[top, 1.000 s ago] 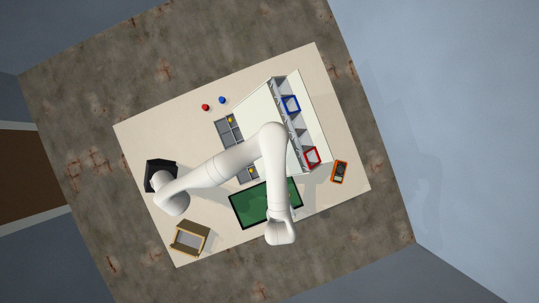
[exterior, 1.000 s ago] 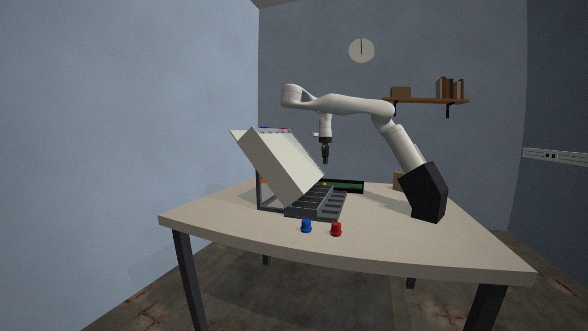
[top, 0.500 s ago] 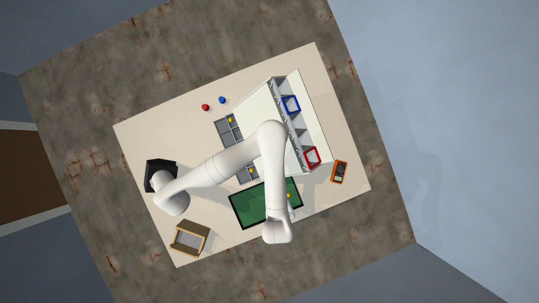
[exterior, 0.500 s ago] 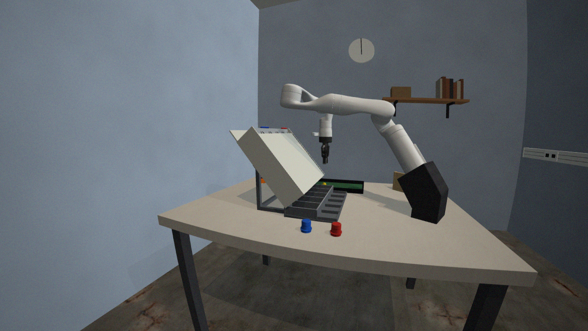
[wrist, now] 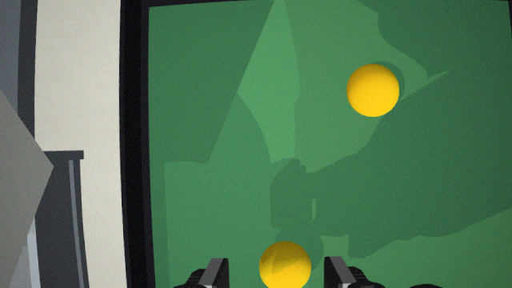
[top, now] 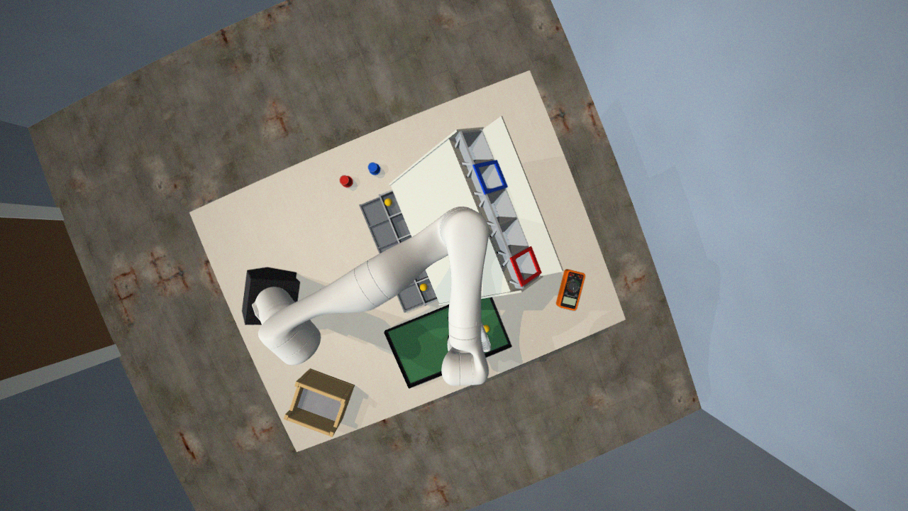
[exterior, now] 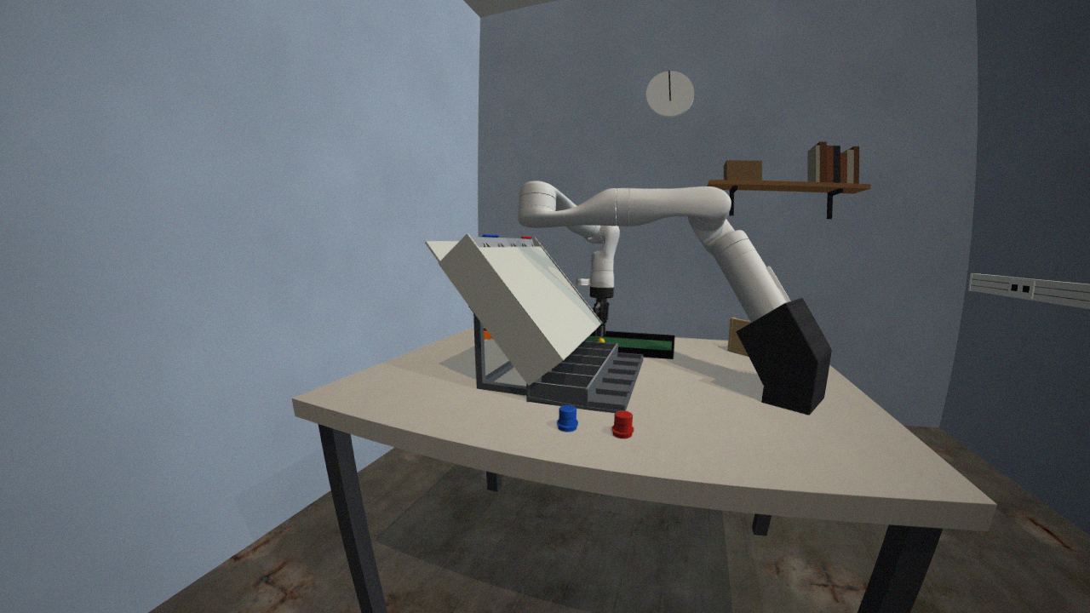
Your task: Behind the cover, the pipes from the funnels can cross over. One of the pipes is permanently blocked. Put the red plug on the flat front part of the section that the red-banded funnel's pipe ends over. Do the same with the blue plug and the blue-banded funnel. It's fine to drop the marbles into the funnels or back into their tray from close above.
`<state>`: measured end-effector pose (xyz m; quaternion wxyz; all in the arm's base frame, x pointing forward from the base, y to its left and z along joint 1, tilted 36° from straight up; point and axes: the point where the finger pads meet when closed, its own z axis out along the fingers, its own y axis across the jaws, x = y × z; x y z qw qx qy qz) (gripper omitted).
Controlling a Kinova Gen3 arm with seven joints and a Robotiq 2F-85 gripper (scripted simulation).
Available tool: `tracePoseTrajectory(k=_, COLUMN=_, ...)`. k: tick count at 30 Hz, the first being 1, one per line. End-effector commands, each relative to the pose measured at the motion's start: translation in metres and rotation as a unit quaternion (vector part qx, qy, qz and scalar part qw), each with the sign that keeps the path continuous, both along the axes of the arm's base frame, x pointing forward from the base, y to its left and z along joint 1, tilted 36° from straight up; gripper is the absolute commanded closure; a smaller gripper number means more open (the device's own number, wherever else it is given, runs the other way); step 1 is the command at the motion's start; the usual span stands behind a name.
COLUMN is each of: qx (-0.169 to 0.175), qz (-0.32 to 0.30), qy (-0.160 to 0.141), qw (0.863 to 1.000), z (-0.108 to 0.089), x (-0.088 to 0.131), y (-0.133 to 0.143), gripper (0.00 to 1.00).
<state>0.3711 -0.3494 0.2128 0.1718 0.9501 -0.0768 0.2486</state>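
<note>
Blue plug [top: 374, 168] [exterior: 566, 418] and red plug [top: 345, 181] [exterior: 622, 424] stand upright on the table [top: 254, 222] [exterior: 724, 457], nearest. Beyond, above the green-floored tray [top: 418, 349] [exterior: 644, 345] [wrist: 224, 200], the gripper [exterior: 601, 335] [wrist: 276, 276] is partly open, a yellow marble [exterior: 601, 340] [wrist: 285, 266] between its untouching fingers.

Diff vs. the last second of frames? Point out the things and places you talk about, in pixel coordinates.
The jaws [exterior: 601, 335] came down toward the green-floored, black-rimmed tray [top: 396, 358] [exterior: 674, 346] [wrist: 134, 120]; nothing taken hold of or let go. The red plastic plug [top: 345, 181] [exterior: 622, 423] and blue plastic plug [top: 374, 168] [exterior: 566, 417] stayed put.
</note>
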Motion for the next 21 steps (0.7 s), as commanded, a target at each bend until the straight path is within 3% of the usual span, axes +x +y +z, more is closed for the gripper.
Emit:
tracePoseTrajectory(k=1, qx=-0.009, qz=-0.003, qy=0.006, qw=1.0, z=-0.0027, x=-0.0022, y=-0.0104, gripper=0.5)
tracePoseTrajectory(k=21, qx=-0.002, qz=-0.003, qy=0.003, qw=1.0, z=-0.0021, x=-0.0026, y=-0.0104, gripper=0.5)
